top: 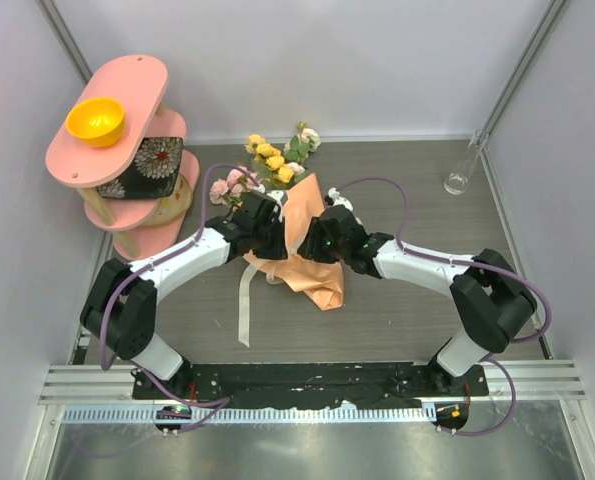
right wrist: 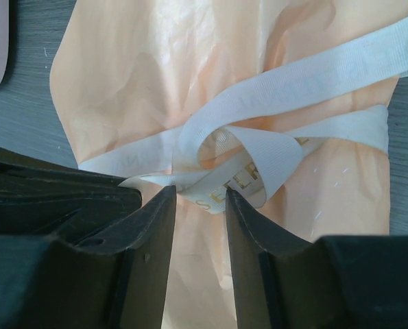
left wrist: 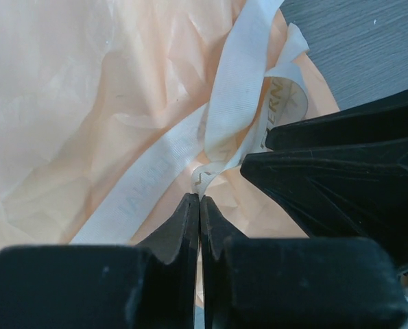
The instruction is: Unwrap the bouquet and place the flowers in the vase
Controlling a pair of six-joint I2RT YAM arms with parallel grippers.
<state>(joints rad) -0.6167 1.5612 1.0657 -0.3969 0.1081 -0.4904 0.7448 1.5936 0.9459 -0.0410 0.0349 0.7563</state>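
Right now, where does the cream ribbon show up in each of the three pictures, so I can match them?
Top external: the ribbon trails down from the wrap's lower left, mid-table.
Left wrist: the ribbon runs from the left end effector to the top right.
Right wrist: the ribbon loops across the middle, above the right end effector.
Shared landmark: the orange-tan paper beneath it.

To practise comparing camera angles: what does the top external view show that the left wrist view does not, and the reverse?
Only the top external view shows the vase at the far right, the flowers, and the pink shelf with the yellow bowl. Only the left wrist view shows the left gripper shut at the knot of the ribbon, and the ribbon's lettering. Both views show the orange paper and the cream ribbon.
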